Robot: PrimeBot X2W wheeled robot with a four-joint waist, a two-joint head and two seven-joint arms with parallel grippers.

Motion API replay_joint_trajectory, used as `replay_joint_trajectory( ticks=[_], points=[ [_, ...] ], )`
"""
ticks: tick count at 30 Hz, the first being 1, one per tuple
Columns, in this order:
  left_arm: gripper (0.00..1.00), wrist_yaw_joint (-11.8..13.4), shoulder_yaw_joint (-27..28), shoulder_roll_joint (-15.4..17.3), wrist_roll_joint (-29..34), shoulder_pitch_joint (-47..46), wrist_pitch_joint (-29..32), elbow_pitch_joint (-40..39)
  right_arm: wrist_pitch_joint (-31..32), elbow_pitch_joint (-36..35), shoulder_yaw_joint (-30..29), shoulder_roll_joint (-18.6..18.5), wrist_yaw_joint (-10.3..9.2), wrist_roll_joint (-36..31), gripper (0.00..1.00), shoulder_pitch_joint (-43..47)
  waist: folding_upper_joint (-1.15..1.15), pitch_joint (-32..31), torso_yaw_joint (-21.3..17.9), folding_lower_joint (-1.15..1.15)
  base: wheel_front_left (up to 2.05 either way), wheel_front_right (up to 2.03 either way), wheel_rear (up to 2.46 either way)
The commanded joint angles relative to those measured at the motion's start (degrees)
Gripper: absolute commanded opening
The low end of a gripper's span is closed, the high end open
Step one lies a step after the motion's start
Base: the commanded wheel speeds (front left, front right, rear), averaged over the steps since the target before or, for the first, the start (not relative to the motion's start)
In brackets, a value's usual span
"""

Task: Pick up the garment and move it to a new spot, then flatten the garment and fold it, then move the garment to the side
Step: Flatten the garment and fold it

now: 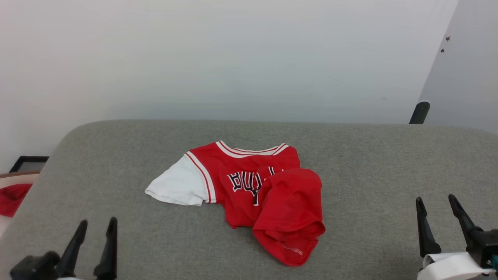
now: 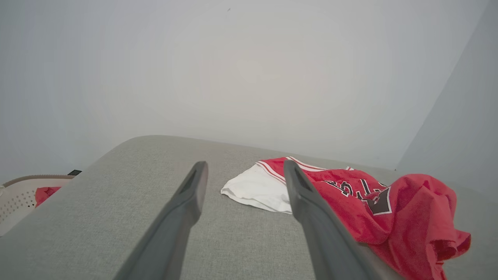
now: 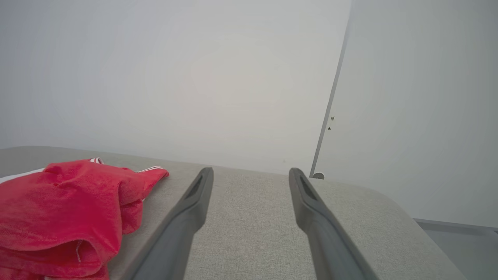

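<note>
Lying crumpled on the desk (image 1: 369,175): garment (image 1: 256,190), light, limp, non-fragile; judged best pinched at the collar (image 1: 251,151). Left fingers (image 1: 110,241), right fingers (image 1: 424,225): wide apart, empty.

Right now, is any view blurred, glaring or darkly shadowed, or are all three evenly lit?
Head view: soft even light, the garment sharp, faint shadow under its folds. Left wrist view: the left hand looms stretched and slightly soft, wide-angle. Right wrist view: pale wall washed out, no glare.

One garment (image 1: 249,194) on one table (image 1: 369,171), one basket (image 2: 17,196)
</note>
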Motion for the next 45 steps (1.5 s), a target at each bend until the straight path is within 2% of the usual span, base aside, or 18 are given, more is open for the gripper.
replay_joint_trajectory(
  ticks=[1,13,23,35,45],
  points=[
    [1.00,0.3,0.7,-0.4,0.3,1.0,-0.6,0.2,-0.4,-0.1,-0.5,0.2,-0.02,0.3,1.00,0.6,0.00,0.0,-0.1,0.00,0.00,0.00,0.00],
    [1.00,-1.3,3.1,-3.1,2.2,3.2,-1.6,0.8,-0.8,-0.1,-0.9,0.4,-0.02,0.5,1.00,1.5,0.00,0.3,-0.6,0.00,0.00,0.00,0.00],
    [1.00,-1.7,3.4,-3.2,3.8,2.2,-1.7,0.9,0.5,0.1,0.3,-0.3,-0.02,0.5,1.00,0.9,0.00,0.5,0.7,0.00,0.00,0.00,0.00],
    [1.00,-1.9,0.7,-3.0,5.2,-0.7,-0.3,1.7,5.6,0.0,4.5,-4.5,-0.02,2.6,1.00,-3.9,0.00,2.2,6.7,0.00,0.00,0.00,0.00],
    [1.00,-2.6,-2.7,-4.3,6.3,-3.8,0.4,2.9,15.4,1.8,10.4,-8.5,-0.02,9.0,1.00,-10.1,0.00,4.5,12.8,0.00,0.00,0.00,0.00]
  ],
)
